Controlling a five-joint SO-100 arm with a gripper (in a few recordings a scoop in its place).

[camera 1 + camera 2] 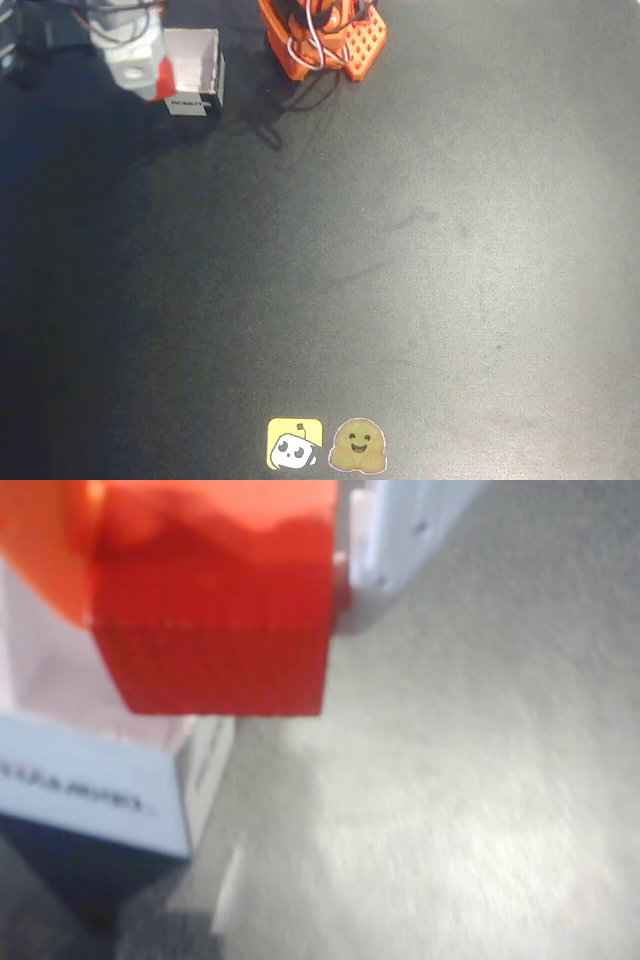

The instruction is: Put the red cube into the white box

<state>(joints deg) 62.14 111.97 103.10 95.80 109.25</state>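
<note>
In the wrist view the red cube (215, 630) fills the upper left, clamped between an orange finger (45, 550) on its left and a white finger (400, 550) on its right. My gripper (215, 570) is shut on it. Below the cube sits the white box (90, 790), its pale interior and dark printed label showing; the cube hangs over the box's right wall. From overhead, the gripper (150, 75) holds the red cube (160, 78) at the left edge of the white box (197, 62), in the top left of the table.
The orange arm base (325, 40) stands at the top centre of the black table. Two stickers, a yellow one (295, 443) and a brown one (358, 446), lie at the bottom centre. Dark cables (20, 50) sit at the top left corner.
</note>
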